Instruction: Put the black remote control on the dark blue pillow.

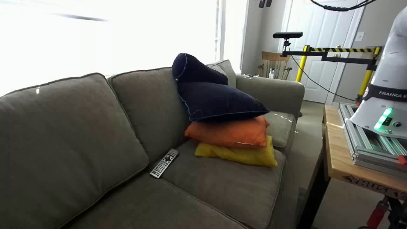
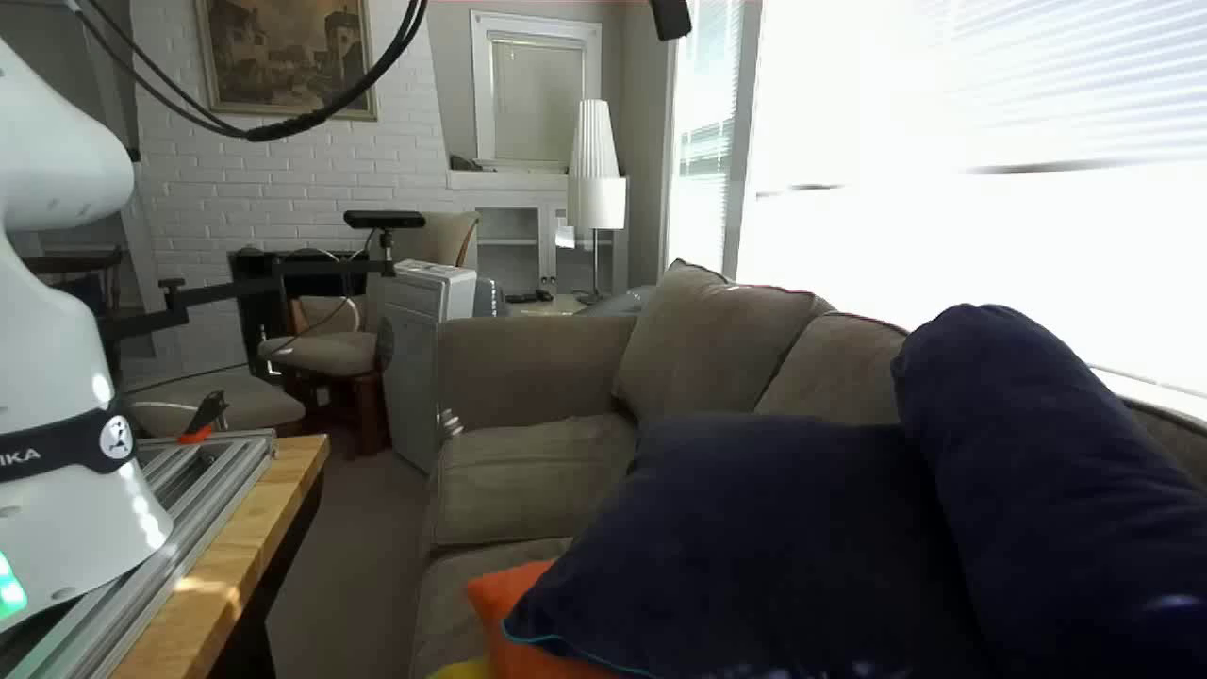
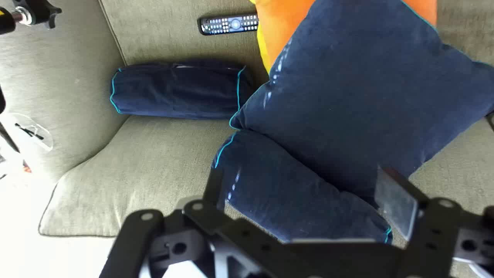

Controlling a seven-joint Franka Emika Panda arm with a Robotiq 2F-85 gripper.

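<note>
The black remote control (image 3: 229,24) lies on the sofa seat in the wrist view, its end at the yellow pillow's edge; it does not show in the exterior views. The large dark blue pillow (image 3: 347,88) lies on the orange pillow; it shows in both exterior views (image 1: 219,100) (image 2: 754,538). My gripper (image 3: 305,189) is open with nothing between its fingers, above a dark blue bolster (image 3: 293,200) beside the large pillow. Dark tips at the top edge of the exterior views (image 1: 265,3) (image 2: 670,19) look like its fingers.
The orange pillow (image 1: 229,133) and yellow pillow (image 1: 238,154) are stacked under the blue one. A silver-grey remote (image 1: 164,163) lies on the pile's other side. Another dark blue bolster (image 3: 177,90) lies near the black remote. The sofa arm (image 3: 58,77) and backrest cushions (image 1: 143,105) bound the seat.
</note>
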